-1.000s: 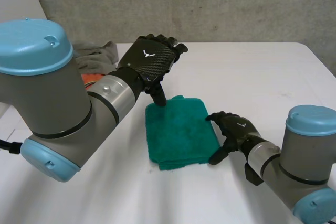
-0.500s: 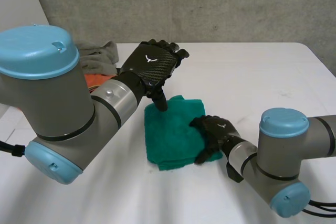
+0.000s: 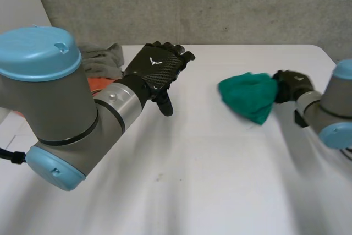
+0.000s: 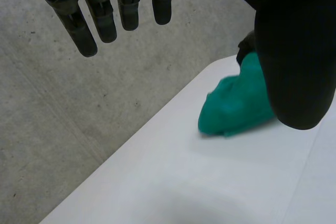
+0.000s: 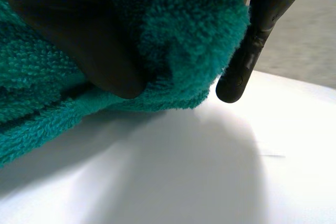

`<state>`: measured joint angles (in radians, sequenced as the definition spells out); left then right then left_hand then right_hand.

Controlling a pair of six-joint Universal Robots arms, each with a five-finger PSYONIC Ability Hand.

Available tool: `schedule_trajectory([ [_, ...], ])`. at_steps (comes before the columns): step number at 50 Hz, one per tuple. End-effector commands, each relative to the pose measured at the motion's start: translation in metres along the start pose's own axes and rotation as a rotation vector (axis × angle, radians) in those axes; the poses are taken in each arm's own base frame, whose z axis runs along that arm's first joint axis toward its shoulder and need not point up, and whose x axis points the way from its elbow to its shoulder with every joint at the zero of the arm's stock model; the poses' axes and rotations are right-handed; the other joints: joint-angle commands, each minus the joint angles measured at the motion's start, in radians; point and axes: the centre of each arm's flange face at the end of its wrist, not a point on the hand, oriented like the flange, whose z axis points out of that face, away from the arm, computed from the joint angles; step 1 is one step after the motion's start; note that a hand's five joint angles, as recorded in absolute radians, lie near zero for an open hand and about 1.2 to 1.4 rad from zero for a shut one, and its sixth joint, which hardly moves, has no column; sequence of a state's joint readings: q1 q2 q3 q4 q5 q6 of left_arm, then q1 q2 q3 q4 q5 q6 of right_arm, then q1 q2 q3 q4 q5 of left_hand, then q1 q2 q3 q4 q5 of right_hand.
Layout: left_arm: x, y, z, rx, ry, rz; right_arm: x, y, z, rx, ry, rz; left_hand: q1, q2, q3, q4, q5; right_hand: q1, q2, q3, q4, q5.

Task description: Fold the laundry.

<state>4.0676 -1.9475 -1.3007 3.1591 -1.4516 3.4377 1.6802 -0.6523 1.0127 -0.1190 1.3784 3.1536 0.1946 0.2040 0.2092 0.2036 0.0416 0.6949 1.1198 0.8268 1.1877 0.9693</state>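
**Green towel bunched in the right hand, right side of the table**

Nearest the camera, the white surface point(image 3: 192, 185) is smooth, matt and bare. Mid-field, the left hand point(image 3: 157, 69) hangs over it with fingers point(image 4: 105, 19) straight and apart, holding nothing. Level with it at the right, the towel point(image 3: 247, 94) is gathered into a loose wad. The right hand point(image 3: 290, 82) pinches a thick fold of it between thumb point(image 5: 79, 35) and fingers point(image 5: 252, 45). Whether its lower edge touches the surface cannot be told.

The towel is looped terry, deep-piled and matt, with rounded folds and no crisp edges. Judged from this, it is light, soft and limp. It should not slip from the black fingers, but it will sag and lose its shape wherever it is unsupported. A hold at a corner or along a hemmed edge would probably serve folding better than a hold in the bulk.

At the far left lie a crumpled grey cloth point(image 3: 102, 56) and an orange cloth point(image 3: 94, 83). Behind them is a rough concrete wall point(image 3: 220, 4).
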Motion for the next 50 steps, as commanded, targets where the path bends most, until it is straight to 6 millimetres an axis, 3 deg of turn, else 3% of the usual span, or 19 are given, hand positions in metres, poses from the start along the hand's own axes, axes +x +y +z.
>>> schedule_trajectory([
  [1,0.002,0.003,0.005,-0.003,0.004,-0.002,0.057,-0.008,0.040,0.051,0.071,-0.011,0.034,0.024,0.019,0.025,0.012,0.701,0.277,0.569,0.209,0.252],
  [2,0.003,0.006,0.006,-0.009,0.007,-0.002,0.073,-0.010,0.048,0.066,0.098,-0.013,0.034,0.024,0.019,0.025,0.012,0.701,0.277,0.569,0.209,0.252],
  [4,0.005,0.008,0.007,-0.014,0.012,-0.001,0.086,-0.012,0.053,0.077,0.121,-0.014,0.036,0.027,0.022,0.028,0.015,0.701,0.277,0.569,0.209,0.252],
  [8,0.006,0.011,0.009,-0.022,0.013,-0.002,0.139,-0.023,0.063,0.150,0.211,-0.034,0.036,0.027,0.022,0.028,0.015,0.701,0.277,0.569,0.209,0.252],
  [12,0.007,0.013,0.010,-0.029,0.015,-0.003,0.157,-0.033,0.062,0.189,0.232,-0.046,0.039,0.030,0.025,0.030,0.018,0.701,0.277,0.569,0.209,0.252],
  [26,0.009,0.021,0.013,-0.046,0.020,-0.005,0.166,-0.032,0.060,0.173,0.279,-0.151,0.042,0.033,0.028,0.033,0.021,0.701,0.277,0.569,0.209,0.252],
  [27,0.009,0.021,0.013,-0.046,0.020,-0.005,0.167,-0.032,0.060,0.170,0.292,-0.162,0.042,0.033,0.028,0.033,0.021,0.621,0.196,0.489,0.128,0.172],
  [28,0.009,0.021,0.013,-0.046,0.020,-0.005,0.171,-0.032,0.059,0.161,0.336,-0.190,0.042,0.033,0.028,0.033,0.021,-0.202,-0.627,-0.334,-0.695,-0.651],
  [29,0.008,0.021,0.013,-0.047,0.019,-0.006,0.174,-0.030,0.058,0.148,0.369,-0.216,0.042,0.033,0.028,0.033,0.021,-0.520,-0.945,-0.652,-1.013,-0.969],
  [34,0.009,0.021,0.012,-0.051,0.022,-0.007,0.189,-0.020,0.053,0.063,0.489,-0.392,0.042,0.033,0.028,0.033,0.021,-0.520,-0.945,-0.652,-1.013,-0.969],
  [39,0.010,0.022,0.011,-0.053,0.025,-0.008,0.205,-0.015,0.045,-0.007,0.538,-0.458,0.042,0.033,0.028,0.033,0.021,-0.520,-0.945,-0.652,-1.013,-0.969],
  [46,0.011,0.023,0.007,-0.065,0.027,-0.011,0.200,-0.055,0.016,-0.017,0.539,-0.613,0.039,0.030,0.025,0.030,0.018,-0.520,-0.945,-0.652,-1.013,-0.969],
  [50,0.009,0.022,0.004,-0.065,0.023,-0.013,0.180,-0.102,-0.005,0.104,0.548,-0.803,0.025,0.015,0.010,0.016,0.003,-0.520,-0.945,-0.652,-1.013,-0.969],
])
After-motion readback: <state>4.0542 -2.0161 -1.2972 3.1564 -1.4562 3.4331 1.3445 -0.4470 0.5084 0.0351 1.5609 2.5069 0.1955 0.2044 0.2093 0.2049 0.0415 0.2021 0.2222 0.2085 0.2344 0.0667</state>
